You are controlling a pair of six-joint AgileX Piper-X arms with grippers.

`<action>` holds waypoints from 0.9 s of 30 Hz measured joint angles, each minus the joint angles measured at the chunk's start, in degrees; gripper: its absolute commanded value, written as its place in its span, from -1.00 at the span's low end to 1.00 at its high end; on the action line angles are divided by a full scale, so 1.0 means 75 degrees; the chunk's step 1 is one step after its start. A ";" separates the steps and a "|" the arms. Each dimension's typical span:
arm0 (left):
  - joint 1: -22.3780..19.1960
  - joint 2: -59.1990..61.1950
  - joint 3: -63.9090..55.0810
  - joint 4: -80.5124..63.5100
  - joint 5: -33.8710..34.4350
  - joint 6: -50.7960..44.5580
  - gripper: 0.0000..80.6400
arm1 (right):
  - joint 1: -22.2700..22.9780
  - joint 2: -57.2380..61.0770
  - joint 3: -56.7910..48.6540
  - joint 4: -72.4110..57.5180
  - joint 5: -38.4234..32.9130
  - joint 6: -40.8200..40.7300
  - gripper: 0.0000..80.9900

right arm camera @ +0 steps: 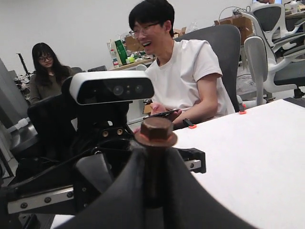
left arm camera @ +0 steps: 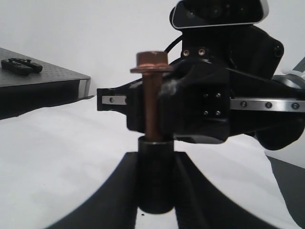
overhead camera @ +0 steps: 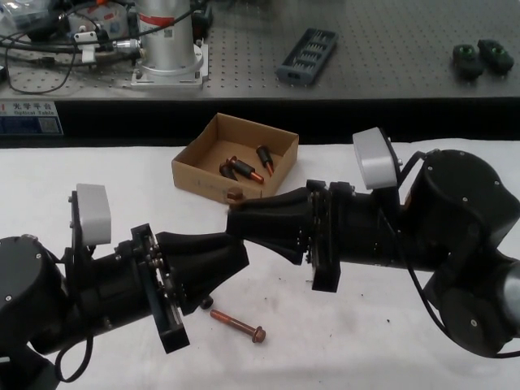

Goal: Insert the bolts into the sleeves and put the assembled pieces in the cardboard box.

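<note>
Left wrist view shows the left gripper (left arm camera: 155,164) clamped on a black sleeve (left arm camera: 155,191), which stands upright between its fingers. Facing it, the right gripper (left arm camera: 151,112) pinches a copper bolt (left arm camera: 151,90) by the shaft, flanged hex head up. The shaft's lower end is just inside the sleeve's mouth.

In the high view the two grippers meet tip to tip at centre frame, the left one coming from the lower left and the right one from the right. The bolt head pokes up above them. Just behind, at upper centre, sits the open cardboard box (overhead camera: 199,180) with a few assembled pieces (overhead camera: 246,170) lying inside. Below the left gripper, a loose bolt (overhead camera: 238,323) lies flat on the white cloth (overhead camera: 366,341). A small black piece (overhead camera: 205,303) rests near it, too small to identify.
</note>
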 measured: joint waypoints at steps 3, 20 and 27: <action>0.0000 0.0000 0.0000 0.0071 -0.0024 0.0000 -0.98 | 0.0019 0.0000 0.0000 0.0133 0.0122 0.0000 -0.50; 0.0000 0.0000 0.0000 0.0449 -0.0183 0.0378 -0.98 | 0.0017 0.0000 0.0000 0.0228 -0.0300 -0.0159 0.35; 0.0000 0.0000 0.0000 0.0449 -0.0418 0.0378 -0.98 | -0.0020 0.0000 0.0000 -0.0475 -0.0497 0.0160 0.35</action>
